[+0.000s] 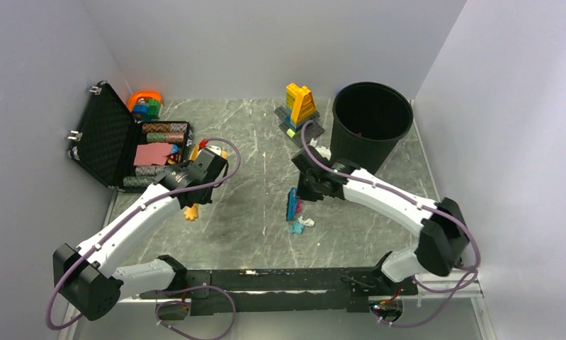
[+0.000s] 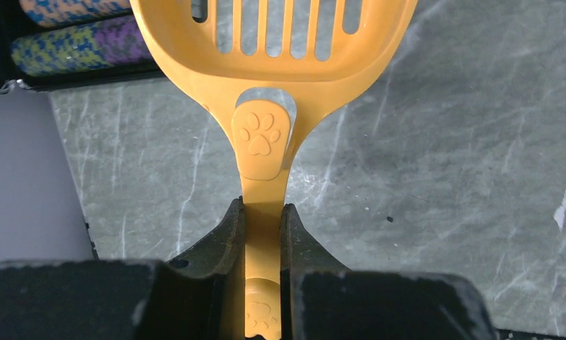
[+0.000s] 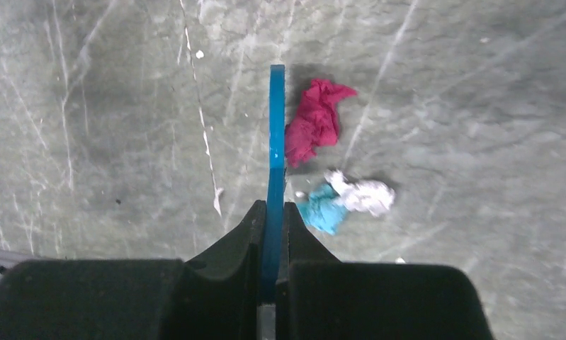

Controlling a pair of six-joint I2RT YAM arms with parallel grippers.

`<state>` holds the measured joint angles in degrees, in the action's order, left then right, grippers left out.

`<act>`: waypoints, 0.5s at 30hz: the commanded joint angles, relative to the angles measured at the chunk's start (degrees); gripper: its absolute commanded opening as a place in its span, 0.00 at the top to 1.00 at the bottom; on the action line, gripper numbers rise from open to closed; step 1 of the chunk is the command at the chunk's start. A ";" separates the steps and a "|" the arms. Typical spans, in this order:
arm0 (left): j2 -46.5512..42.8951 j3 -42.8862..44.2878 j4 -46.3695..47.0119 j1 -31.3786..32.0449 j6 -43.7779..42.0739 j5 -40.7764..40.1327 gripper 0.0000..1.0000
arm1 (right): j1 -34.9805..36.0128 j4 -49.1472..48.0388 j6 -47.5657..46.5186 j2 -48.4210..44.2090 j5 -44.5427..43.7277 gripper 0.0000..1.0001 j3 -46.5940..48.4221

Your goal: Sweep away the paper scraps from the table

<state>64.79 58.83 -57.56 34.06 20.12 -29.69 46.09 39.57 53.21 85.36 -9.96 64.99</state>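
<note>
unfinished: 3 paper scraps (image 3: 315,124) lie on the worktop (image 3: 478,106) beside the blue blade (image 3: 275,120) clamped in the right end effector (image 3: 271,212); the left end effector (image 2: 263,212) clamps an orange scoop (image 2: 273,42), well apart.

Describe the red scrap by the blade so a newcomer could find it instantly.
Start at the black bin at the far right of the table, then come nearer to the blue blade clamped in the right tool. The red scrap lies beside that blade, beyond the teal scrap and white scrap; it alone is crimson.
</note>
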 commanded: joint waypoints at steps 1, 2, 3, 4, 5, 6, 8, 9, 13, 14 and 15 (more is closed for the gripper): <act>-0.18 0.18 2.72 0.64 -2.08 6.29 1.00 | -0.48 4.32 -4.93 -8.60 -2.10 1.00 -0.67; -0.30 0.04 2.90 0.89 -2.51 7.65 1.00 | -0.48 4.71 -6.16 -9.96 -1.85 1.00 -0.17; -0.45 -0.12 3.34 1.23 -3.27 9.28 1.00 | -0.48 5.52 -7.14 -11.18 -1.75 1.00 0.39; -0.74 -0.31 3.76 1.63 -4.19 11.43 1.00 | -0.55 6.55 -7.77 -12.13 -1.74 1.00 1.00; -0.93 -0.53 4.11 1.98 -4.97 13.25 1.00 | -0.49 8.48 -8.31 -12.95 -1.88 1.00 1.64; -1.18 -0.82 4.35 2.45 -5.34 14.41 1.00 | -0.47 10.16 -8.94 -13.40 -2.13 1.00 2.16; -1.38 -1.37 4.64 3.84 -5.81 15.45 1.00 | -0.62 14.89 -9.46 -13.52 -3.58 1.00 4.00; -1.07 -1.45 4.46 4.62 -5.87 15.41 1.00 | -0.61 17.75 -9.40 -13.18 -5.24 1.00 4.80; 2.28 -0.52 1.22 8.71 -4.36 14.76 1.00 | -0.66 24.37 -10.57 -11.81 -10.52 1.00 5.03; 3.27 -0.28 0.10 10.13 -3.57 14.85 1.00 | -0.72 24.87 -10.90 -11.52 -10.77 1.00 4.49; 4.03 -0.01 -0.71 11.65 -2.66 15.08 1.00 | -0.81 25.17 -11.15 -11.20 -10.55 1.00 3.95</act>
<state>66.04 57.41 -55.53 41.25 15.81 -16.36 45.63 56.97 44.40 73.12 -15.92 68.49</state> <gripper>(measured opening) 0.169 0.089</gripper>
